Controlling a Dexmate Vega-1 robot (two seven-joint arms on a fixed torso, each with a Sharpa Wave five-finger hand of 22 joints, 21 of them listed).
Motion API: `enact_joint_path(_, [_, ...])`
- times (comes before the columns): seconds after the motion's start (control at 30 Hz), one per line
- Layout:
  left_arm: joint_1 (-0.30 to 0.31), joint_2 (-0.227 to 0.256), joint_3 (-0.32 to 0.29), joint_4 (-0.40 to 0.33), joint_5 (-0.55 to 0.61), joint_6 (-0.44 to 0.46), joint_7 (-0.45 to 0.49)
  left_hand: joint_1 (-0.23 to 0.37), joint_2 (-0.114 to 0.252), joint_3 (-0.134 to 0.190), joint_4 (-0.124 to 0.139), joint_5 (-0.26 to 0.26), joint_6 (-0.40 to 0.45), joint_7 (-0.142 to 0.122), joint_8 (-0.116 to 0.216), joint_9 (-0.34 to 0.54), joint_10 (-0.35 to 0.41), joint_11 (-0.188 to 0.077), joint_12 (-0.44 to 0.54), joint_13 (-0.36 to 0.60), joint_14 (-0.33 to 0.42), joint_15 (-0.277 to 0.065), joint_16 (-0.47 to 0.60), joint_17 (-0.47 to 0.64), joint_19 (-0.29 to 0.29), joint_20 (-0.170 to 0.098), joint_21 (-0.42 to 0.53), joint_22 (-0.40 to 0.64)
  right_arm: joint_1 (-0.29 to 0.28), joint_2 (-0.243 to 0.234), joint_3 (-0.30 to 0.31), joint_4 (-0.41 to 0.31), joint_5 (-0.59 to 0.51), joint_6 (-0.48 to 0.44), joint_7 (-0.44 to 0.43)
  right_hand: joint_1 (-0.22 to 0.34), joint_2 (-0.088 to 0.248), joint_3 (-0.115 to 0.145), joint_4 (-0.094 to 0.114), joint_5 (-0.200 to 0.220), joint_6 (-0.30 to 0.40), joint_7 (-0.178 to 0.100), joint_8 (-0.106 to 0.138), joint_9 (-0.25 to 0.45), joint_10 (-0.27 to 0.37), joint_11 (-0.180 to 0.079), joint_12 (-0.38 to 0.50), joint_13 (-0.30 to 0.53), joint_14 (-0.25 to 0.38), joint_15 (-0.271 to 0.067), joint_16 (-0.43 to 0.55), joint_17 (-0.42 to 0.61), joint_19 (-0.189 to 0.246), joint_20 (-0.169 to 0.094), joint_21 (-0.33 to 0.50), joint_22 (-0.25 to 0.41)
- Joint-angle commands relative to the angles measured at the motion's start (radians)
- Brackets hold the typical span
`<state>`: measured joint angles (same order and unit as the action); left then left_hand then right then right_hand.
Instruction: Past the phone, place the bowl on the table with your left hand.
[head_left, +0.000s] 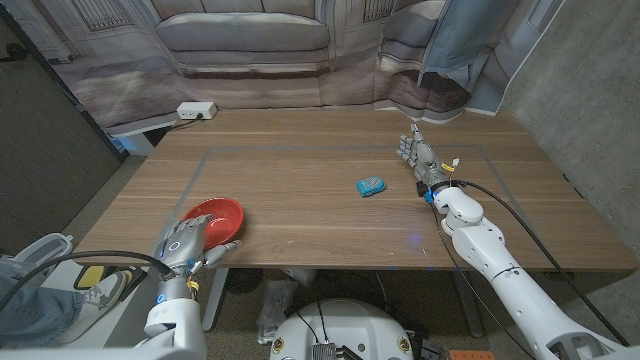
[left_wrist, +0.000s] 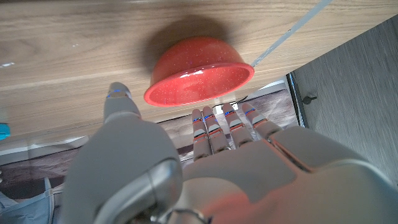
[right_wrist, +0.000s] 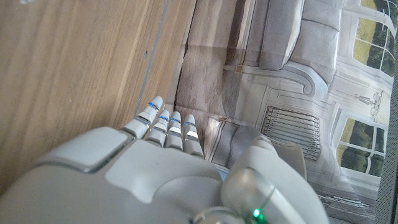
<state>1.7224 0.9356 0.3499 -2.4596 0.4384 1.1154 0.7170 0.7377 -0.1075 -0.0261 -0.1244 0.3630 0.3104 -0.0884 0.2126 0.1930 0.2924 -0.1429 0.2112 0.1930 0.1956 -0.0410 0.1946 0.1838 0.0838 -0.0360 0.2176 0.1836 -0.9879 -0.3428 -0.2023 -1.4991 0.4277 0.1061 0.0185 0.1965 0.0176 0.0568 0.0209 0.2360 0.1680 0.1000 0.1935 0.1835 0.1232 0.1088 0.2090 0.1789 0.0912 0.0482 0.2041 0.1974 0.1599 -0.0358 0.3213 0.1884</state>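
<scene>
A red bowl (head_left: 213, 220) stands upright near the table's front left corner. My left hand (head_left: 188, 243) hovers at the front edge just short of it, fingers spread and holding nothing. In the left wrist view the bowl (left_wrist: 199, 78) lies a little beyond the fingertips (left_wrist: 214, 121) of my left hand (left_wrist: 205, 168), with a gap between them. The small blue phone (head_left: 371, 186) lies right of the table's middle; its corner shows in the left wrist view as the phone (left_wrist: 3, 130). My right hand (head_left: 417, 155) hovers above the table right of the phone, fingers straight, empty. In its own view my right hand (right_wrist: 155, 168) points along the wood.
A white power strip (head_left: 196, 111) sits at the table's back left corner. Thin tape lines (head_left: 300, 148) mark a rectangle on the wooden table (head_left: 300, 215). A printed sofa backdrop (head_left: 250, 40) hangs behind, with grey cloth (head_left: 430, 95) draped at the back right.
</scene>
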Motion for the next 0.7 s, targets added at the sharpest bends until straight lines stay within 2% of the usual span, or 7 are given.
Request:
enact_joint_path(0.03, [-0.080, 0.021, 0.057, 0.023, -0.041, 0.022, 0.015, 0.012, 0.000, -0.010, -0.001, 0.010, 0.009, -0.001, 0.007, 0.003, 0.009, -0.003, 0.004, 0.005, 0.011, -0.069, 0.004, 0.003, 0.006, -0.019, -0.002, 0.003, 0.005, 0.009, 0.006, 0.016, 0.003, 0.009, 0.007, 0.009, 0.003, 0.001, -0.003, 0.000, 0.002, 0.001, 0.003, 0.003, 0.009, -0.001, 0.000, 0.004, 0.010, -0.002, -0.001, 0.004, 0.010, -0.035, -0.007, 0.003])
enact_joint_path(0.43, [-0.185, 0.032, 0.135, 0.063, -0.084, 0.038, 0.000, 0.020, 0.005, -0.013, 0.000, 0.013, 0.016, -0.006, 0.008, 0.003, 0.014, -0.001, 0.004, 0.006, 0.014, -0.073, 0.004, 0.003, 0.006, -0.021, -0.003, 0.003, 0.005, 0.013, 0.014, 0.029, 0.007, 0.019, 0.011, 0.009, 0.004, 0.000, -0.004, 0.000, 0.002, 0.001, 0.003, 0.003, 0.009, -0.002, -0.001, 0.004, 0.010, -0.002, -0.001, 0.004, 0.011, -0.036, -0.009, 0.003])
enact_joint_path(0.57, [-0.205, 0.034, 0.146, 0.075, -0.105, 0.029, -0.004, 0.022, 0.007, -0.014, 0.001, 0.013, 0.019, -0.005, 0.008, 0.003, 0.015, -0.003, 0.004, 0.006, 0.014, -0.073, 0.003, 0.003, 0.006, -0.019, -0.003, 0.003, 0.009, 0.014, 0.014, 0.036, 0.006, 0.019, 0.014, 0.009, 0.004, 0.000, -0.004, 0.000, 0.001, 0.002, 0.002, 0.003, 0.009, -0.001, -0.001, 0.004, 0.010, -0.002, -0.001, 0.004, 0.011, -0.036, -0.009, 0.003])
enact_joint_path(0.63, [-0.210, 0.030, 0.147, 0.082, -0.118, 0.021, -0.002, 0.024, 0.008, -0.015, 0.001, 0.014, 0.019, -0.007, 0.008, 0.003, 0.020, -0.012, 0.005, 0.006, 0.014, -0.073, 0.003, 0.003, 0.006, -0.019, -0.004, 0.003, 0.012, 0.017, 0.014, 0.042, 0.006, 0.019, 0.015, 0.009, 0.004, 0.000, -0.004, 0.000, 0.001, 0.001, 0.002, 0.003, 0.009, -0.001, -0.001, 0.004, 0.010, -0.002, -0.001, 0.004, 0.011, -0.036, -0.010, 0.003])
enact_joint_path(0.7, [-0.214, 0.029, 0.149, 0.088, -0.127, 0.014, 0.002, 0.026, 0.010, -0.016, 0.002, 0.014, 0.020, -0.008, 0.007, 0.003, 0.018, -0.009, 0.003, 0.006, 0.015, -0.073, 0.003, 0.003, 0.006, -0.019, -0.004, 0.003, 0.013, 0.018, 0.014, 0.043, 0.005, 0.017, 0.014, 0.009, 0.004, 0.000, -0.005, 0.000, 0.001, 0.001, 0.002, 0.003, 0.009, -0.002, -0.001, 0.004, 0.010, -0.003, -0.001, 0.004, 0.011, -0.036, -0.010, 0.003])
